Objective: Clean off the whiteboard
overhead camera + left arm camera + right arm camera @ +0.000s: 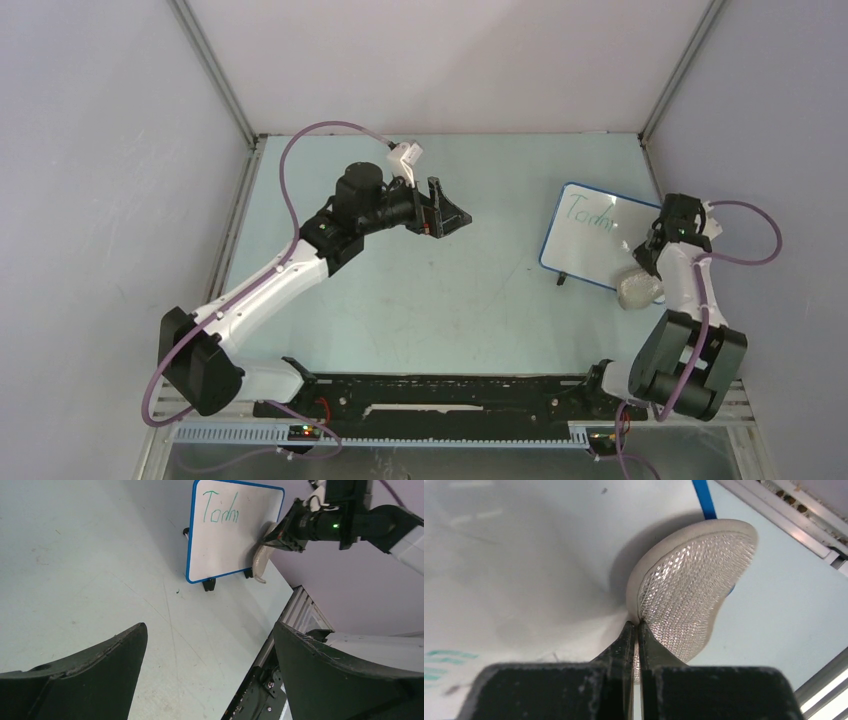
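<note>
Your right gripper (636,628) is pinched tight on the edge of a grey-beige oval sponge pad (689,595), its two fingers pressed together with only the pad's thin rim between them. The pad's meshed side faces the wrist camera and its pale rim sits at the glossy face of the whiteboard (524,555). The frames do not settle whether it actually touches.

From above, the whiteboard (600,236) stands at about 3 o'clock on the pale table (450,310). It is tilted on small black feet (209,584), with its blue rim all around. The sponge pad (637,288) sits at the board's 5 o'clock corner, with the right gripper (648,252) just above it.

Green handwriting (590,213) runs across the board's 11 o'clock corner, well apart from the pad. The left wrist camera shows the same green handwriting (220,511) near the top of the whiteboard (232,535), and the sponge pad (261,560) at its 4 o'clock edge.

Your left gripper (450,215) is near the table's centre, toward 12 o'clock, and points at the board from well away. Its jaws are spread wide and hold nothing, and the left wrist view shows only bare table between the left gripper's (210,630) dark fingers (100,670).
</note>
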Motion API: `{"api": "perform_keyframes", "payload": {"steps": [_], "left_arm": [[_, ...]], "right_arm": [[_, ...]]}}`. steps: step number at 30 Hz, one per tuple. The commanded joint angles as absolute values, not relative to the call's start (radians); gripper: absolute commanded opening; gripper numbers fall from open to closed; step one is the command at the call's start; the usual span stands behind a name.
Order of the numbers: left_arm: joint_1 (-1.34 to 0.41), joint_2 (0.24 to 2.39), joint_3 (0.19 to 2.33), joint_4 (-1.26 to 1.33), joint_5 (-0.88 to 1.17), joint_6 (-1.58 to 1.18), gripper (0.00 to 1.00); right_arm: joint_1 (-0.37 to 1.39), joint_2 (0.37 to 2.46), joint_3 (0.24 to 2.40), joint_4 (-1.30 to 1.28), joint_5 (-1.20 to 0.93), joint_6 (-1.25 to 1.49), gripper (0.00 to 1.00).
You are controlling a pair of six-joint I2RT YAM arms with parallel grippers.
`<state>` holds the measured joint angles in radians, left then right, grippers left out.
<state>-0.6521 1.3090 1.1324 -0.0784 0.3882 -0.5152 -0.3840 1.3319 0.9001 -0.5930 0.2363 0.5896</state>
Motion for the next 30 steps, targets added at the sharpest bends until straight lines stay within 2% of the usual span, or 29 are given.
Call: {"api": "perform_keyframes", "payload": {"steps": [1, 6, 18, 23, 30], "left_arm": [[-0.659, 1.296, 1.127, -0.067, 0.387, -0.502, 0.98], [-0.660, 1.301, 1.130, -0.075, 0.378, -0.493, 0.98], [-0.658, 1.319, 1.139, -0.092, 0.367, -0.477, 0.98], [-0.658, 1.314, 1.138, -0.092, 0.363, -0.475, 0.98], [-0.658, 1.309, 1.135, -0.087, 0.371, -0.482, 0.99]], "right_arm": [[-0.387, 1.201, 1.024, -0.609, 0.273, 0.558, 0.00], [-0.399, 1.223, 1.143, -0.595, 0.327, 0.544, 0.00], [-0.374, 1.415, 1.401, -0.602, 0.286, 0.554, 0.00], [-0.357, 1.477, 1.386, -0.638, 0.288, 0.576, 0.00], [-0.287, 1.478, 1.205, -0.607, 0.284, 0.604, 0.00]]}}
